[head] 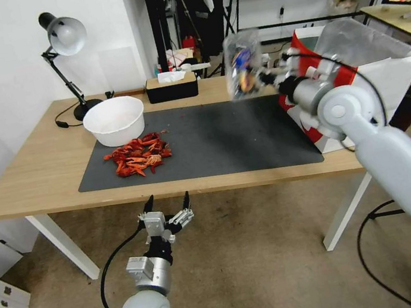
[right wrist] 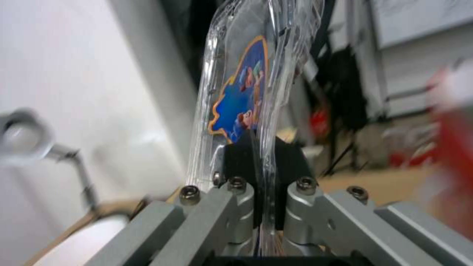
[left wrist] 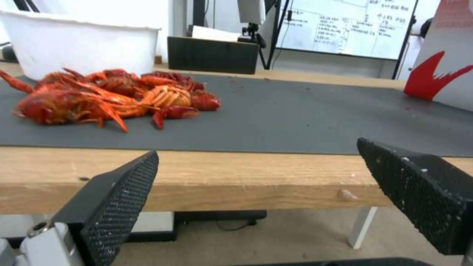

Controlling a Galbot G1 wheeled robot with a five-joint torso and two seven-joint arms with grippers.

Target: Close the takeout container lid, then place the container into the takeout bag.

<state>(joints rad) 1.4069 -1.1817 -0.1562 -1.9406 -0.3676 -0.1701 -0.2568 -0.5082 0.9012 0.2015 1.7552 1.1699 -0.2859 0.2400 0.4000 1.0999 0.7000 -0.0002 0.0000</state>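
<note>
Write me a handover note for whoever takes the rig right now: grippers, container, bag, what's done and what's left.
Right gripper: shut on the takeout container, held in the air on edge above the table's back right part, beside the takeout bag.
Left gripper: open, idle, low in front of the table's near edge.
Takeout bag: stands open at the table's right end.
Done: container looks closed and is lifted.
Left: carry it over the bag's mouth, lower it in, release.

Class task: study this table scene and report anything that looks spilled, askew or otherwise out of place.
A heap of red crayfish lies bare on the dark mat, beside the white bowl rather than in it. The right pincer holds the takeout container tipped on edge in the air, beside the takeout bag.
</note>
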